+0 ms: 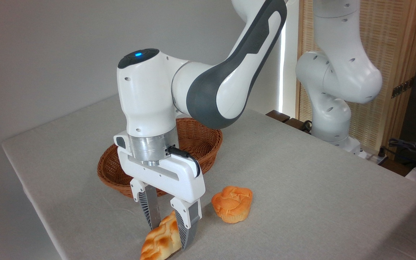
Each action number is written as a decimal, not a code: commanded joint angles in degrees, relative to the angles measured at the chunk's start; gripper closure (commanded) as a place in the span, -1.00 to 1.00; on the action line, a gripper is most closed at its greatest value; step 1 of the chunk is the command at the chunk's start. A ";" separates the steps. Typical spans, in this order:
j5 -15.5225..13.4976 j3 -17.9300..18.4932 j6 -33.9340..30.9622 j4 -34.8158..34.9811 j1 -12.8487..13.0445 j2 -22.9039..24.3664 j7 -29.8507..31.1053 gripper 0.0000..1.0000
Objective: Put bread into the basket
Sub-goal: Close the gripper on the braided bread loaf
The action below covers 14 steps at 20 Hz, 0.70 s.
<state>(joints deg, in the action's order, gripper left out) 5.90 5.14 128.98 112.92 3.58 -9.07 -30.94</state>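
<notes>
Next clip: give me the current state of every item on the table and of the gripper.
bread: lying on the table, one end between the gripper's fingers, not in the basket.
basket: upright behind the gripper; visible part holds nothing.
muffin-shaped bun: upright on the table, untouched.
gripper: lowered, fingers astride the bread's end; firm clamp unclear.

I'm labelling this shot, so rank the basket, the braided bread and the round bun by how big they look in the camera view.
1. Basket, clearly largest, though partly hidden by the arm.
2 and 3. Unsure: bread is cut off by the frame edge and partly behind the claw; what shows looks similar to the bun.
</notes>
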 commanded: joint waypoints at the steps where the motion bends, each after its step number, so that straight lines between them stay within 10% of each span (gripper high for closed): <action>1: 1.39 -0.13 0.22 -0.15 -0.06 -0.52 0.98 0.15; 14: 0.69 0.22 -8.70 -7.60 -0.15 1.51 0.98 0.33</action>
<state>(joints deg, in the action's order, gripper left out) 5.90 5.01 128.29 111.04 3.48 -8.80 -30.93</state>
